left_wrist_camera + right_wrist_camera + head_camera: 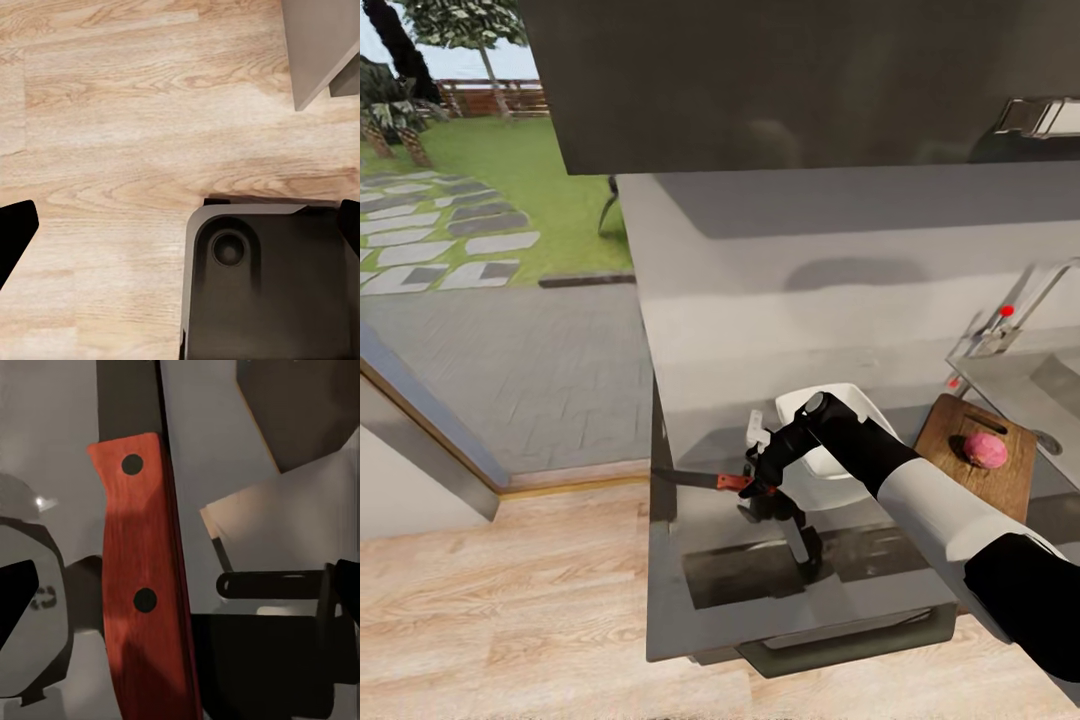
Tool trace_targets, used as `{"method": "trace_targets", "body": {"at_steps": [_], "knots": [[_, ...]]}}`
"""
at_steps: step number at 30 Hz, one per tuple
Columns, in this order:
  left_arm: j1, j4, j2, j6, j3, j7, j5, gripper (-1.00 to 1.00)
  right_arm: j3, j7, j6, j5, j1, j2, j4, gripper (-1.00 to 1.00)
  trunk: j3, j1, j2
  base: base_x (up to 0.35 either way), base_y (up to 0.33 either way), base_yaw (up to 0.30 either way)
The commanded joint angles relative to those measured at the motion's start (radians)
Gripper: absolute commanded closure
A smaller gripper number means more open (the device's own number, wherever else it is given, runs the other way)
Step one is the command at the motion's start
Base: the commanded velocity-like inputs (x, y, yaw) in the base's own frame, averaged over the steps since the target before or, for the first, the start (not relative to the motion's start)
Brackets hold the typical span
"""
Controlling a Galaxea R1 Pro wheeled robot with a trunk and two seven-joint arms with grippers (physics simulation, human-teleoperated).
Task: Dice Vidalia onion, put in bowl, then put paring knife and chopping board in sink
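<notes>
The paring knife point(705, 480) lies between the fingers of the right pincer point(758, 478), which is open around its red handle, not yet gripping it; the dark blade sticks out sideways from the pincer toward the window end of the bench point(690, 540), out past the bench's edge. In the right wrist view the handle point(139, 585) with its two dark rivets runs between the fingers, and the blade's tip is cut off by the frame. Just behind the pincer, touching nothing I can make out, stands the white bowl point(850, 420), half hidden by the arm, so I cannot see whether anything is in it. Further along from the pincer, toward the tap, the chopping board point(985, 470) lies on the bench with the pink-red onion point(985, 450) whole on top of it. Beyond that, the sink point(1040, 375) is cut off at the frame edge. The left pincer's dark fingers point(15, 232) show well apart in its wrist view, hanging over the wooden floor point(112, 135) with nothing between them.
</notes>
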Motion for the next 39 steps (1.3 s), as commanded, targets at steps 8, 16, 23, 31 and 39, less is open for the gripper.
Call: {"method": "trace_targets", "body": {"at_steps": [8, 16, 23, 31, 39], "knots": [[0.0, -0.002, 0.001, -0.001, -0.009, 0.005, 0.008, -1.0, 0.006, -0.003, 0.016, 0.0, 0.004, 0.003, -0.003, -1.0, -0.005, 0.001, -0.001, 0.0, 0.0, 0.0], [0.0, -0.002, 0.001, -0.001, -0.009, 0.005, 0.008, -1.0, 0.008, -0.004, 0.016, 0.003, 0.003, 0.007, -0.002, -1.0, -0.006, 0.001, -0.001, 0.0, 0.0, 0.0], [0.002, -0.005, 0.006, -0.001, -0.008, 0.005, 0.007, -1.0, 0.01, -0.002, 0.009, 0.011, -0.002, 0.038, 0.002, -1.0, -0.005, 0.001, -0.001, 0.0, 0.0, 0.0], [0.002, -0.007, 0.008, -0.003, -0.008, 0.005, 0.007, -1.0, 0.009, -0.003, 0.009, 0.047, -0.002, 0.066, 0.002, -1.0, -0.005, 0.001, -0.001, 0.0, 0.0, 0.0], [0.002, -0.007, 0.008, -0.004, -0.008, 0.006, 0.007, -1.0, 0.01, -0.002, 0.01, 0.064, -0.002, 0.068, 0.002, -1.0, -0.005, 0.001, -0.001, 0.0, 0.0, 0.0]]}}
